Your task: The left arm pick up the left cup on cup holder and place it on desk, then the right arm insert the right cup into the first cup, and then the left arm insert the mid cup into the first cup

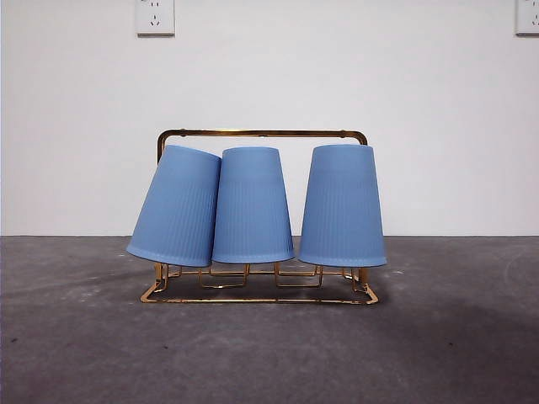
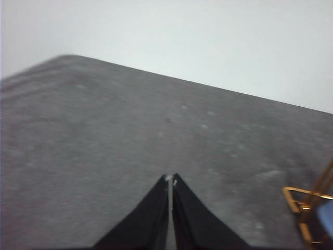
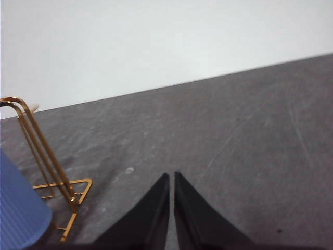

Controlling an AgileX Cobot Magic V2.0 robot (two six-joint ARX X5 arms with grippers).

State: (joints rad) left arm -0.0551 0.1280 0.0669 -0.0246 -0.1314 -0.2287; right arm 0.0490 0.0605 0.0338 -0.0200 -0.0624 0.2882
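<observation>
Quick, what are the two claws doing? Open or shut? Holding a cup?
Left claw: shut, holding nothing, over the desk.
Right claw: shut, holding nothing.

Front view's pretty sharp and evenly lit, soft light from above, just a faint shadow under the shiny gold wire cup holder (image 1: 261, 290) on the dark grey matte desk (image 1: 84, 353). Both wrist views are softer, the left one blurriest, especially towards its edges.
</observation>
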